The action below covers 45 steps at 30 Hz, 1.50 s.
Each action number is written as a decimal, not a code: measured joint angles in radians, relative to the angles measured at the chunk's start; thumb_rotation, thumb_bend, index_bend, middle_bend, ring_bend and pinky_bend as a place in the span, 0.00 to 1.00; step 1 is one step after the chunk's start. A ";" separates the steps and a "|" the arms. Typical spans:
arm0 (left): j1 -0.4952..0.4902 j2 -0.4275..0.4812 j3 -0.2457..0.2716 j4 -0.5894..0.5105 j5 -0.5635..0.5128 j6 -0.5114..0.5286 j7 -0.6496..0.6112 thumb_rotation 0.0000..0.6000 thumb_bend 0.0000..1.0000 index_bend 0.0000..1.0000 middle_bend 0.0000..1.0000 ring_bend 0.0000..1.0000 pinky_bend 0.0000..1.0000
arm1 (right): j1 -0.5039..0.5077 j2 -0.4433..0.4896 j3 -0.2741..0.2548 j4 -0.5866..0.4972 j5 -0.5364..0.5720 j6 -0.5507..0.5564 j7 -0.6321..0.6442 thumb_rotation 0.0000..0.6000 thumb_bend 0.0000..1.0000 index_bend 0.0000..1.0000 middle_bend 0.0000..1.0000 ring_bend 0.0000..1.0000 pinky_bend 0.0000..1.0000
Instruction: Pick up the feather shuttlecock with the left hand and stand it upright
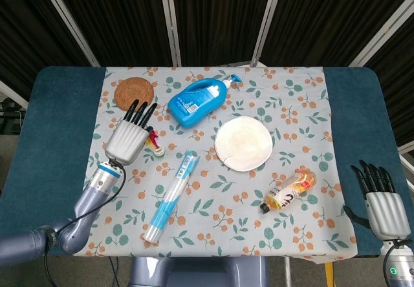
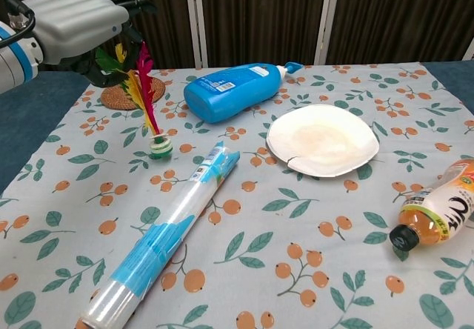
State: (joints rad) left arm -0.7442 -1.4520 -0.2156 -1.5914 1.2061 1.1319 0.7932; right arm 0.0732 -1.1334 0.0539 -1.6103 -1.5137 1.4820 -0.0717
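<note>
Left hand (image 2: 70, 21) raised, fingers (image 1: 139, 111) clamped on red-yellow-green feather shuttlecock (image 2: 144, 95); near upright, green base below fingers, on surface.

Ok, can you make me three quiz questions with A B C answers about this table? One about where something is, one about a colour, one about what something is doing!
1. Where is the woven coaster?
A. far left corner of the cloth
B. on the paper plate
C. under the orange bottle

2. What colour is the big lotion bottle?
A. red
B. blue
C. black

3. What is the left hand doing?
A. resting flat on the table
B. gripping the long plastic tube
C. holding the feather shuttlecock by its feathers

Answers: 1 A, the coaster lies beyond the left hand, at the cloth's far left. 2 B, its body is bright blue. 3 C, the feathers run up into the hand, base down on the cloth.
</note>
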 measured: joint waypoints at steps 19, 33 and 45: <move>-0.009 -0.012 0.028 -0.010 -0.006 0.015 -0.005 1.00 0.58 0.66 0.03 0.00 0.03 | 0.000 0.000 0.000 -0.002 0.002 -0.002 -0.005 1.00 0.13 0.09 0.00 0.00 0.00; 0.002 0.004 0.064 -0.032 0.005 0.014 -0.016 1.00 0.36 0.05 0.00 0.00 0.00 | 0.001 0.000 0.000 -0.004 0.005 -0.005 -0.016 1.00 0.13 0.09 0.00 0.00 0.00; 0.015 0.005 0.057 -0.055 0.093 0.074 -0.102 1.00 0.35 0.00 0.00 0.00 0.00 | 0.002 0.000 -0.001 -0.003 0.004 -0.007 -0.025 1.00 0.13 0.09 0.00 0.00 0.00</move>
State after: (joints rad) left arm -0.7295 -1.4474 -0.1588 -1.6460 1.2989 1.2064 0.6915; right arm 0.0747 -1.1332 0.0528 -1.6134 -1.5095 1.4753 -0.0966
